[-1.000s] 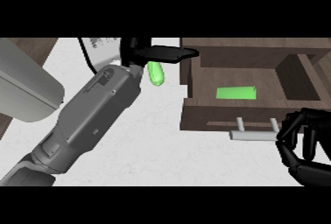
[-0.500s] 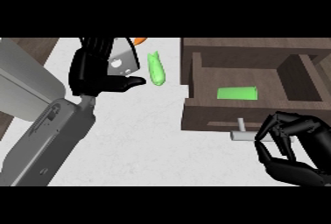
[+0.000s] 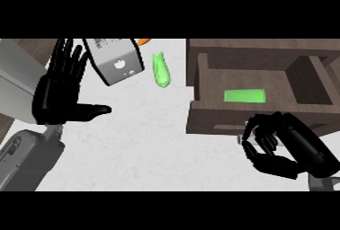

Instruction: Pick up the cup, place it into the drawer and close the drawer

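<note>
The green cup (image 3: 243, 95) lies flat inside the open drawer (image 3: 199, 81), just beyond the curled, empty right robot hand (image 3: 275, 146) at the drawer's front, while the left robot hand (image 3: 60, 92) is spread open well away.

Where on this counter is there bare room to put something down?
The widest bare patch of counter runs between the left hand and the drawer's front, down to the lower edge. It is crowded at the top, around the silver box and the green piece, and at the drawer's front, where the right hand curls.
</note>
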You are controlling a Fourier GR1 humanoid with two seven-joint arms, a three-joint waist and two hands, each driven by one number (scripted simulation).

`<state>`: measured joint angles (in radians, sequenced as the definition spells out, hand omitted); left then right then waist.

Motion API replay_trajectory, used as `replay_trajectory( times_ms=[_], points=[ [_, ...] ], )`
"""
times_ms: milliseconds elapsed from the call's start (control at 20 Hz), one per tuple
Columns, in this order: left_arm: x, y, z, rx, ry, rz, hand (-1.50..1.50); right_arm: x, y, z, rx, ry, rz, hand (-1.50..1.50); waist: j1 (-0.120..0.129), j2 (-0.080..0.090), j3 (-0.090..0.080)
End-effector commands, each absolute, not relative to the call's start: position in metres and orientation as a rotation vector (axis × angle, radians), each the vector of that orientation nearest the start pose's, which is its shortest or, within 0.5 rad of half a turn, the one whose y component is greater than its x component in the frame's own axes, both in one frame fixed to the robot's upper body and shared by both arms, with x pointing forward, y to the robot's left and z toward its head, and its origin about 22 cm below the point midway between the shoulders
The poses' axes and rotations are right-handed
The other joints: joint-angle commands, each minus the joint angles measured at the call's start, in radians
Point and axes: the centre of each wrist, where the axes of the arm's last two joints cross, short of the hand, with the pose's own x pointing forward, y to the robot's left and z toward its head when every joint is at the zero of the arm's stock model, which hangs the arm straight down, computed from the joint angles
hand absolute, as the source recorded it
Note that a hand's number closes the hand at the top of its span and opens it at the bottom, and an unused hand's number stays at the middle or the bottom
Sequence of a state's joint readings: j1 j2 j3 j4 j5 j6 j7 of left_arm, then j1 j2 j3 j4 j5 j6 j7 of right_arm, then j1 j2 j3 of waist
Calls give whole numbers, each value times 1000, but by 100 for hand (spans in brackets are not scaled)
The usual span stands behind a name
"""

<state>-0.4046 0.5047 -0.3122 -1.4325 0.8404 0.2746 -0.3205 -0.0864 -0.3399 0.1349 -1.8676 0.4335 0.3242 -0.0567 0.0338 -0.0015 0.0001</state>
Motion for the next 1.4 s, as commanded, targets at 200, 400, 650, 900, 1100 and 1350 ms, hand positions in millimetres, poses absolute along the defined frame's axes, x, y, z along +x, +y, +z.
replay_trajectory(
  times_ms=[200,400,650,900,1100,1350],
  points=[
    [287,292,68,-243,-1875,183,-150,280,-219,40,-402,-1707,1184,150,-16,3,0],
    [283,306,57,-249,-1884,184,-150,308,-214,17,-422,-1621,1210,-150,-18,5,0],
    [269,326,69,-255,-1881,172,-150,339,-225,9,-453,-1548,1270,-150,-15,4,0],
    [268,345,36,-262,-1861,205,-150,363,-221,-12,-450,-1523,1268,-150,-18,7,0],
    [257,354,35,-255,-1874,196,-150,376,-227,-16,-407,-1538,1237,-150,-18,5,0],
    [255,334,39,-293,-1875,182,-150,402,-242,-8,-357,-1534,1185,-150,3,12,1]
  ],
)
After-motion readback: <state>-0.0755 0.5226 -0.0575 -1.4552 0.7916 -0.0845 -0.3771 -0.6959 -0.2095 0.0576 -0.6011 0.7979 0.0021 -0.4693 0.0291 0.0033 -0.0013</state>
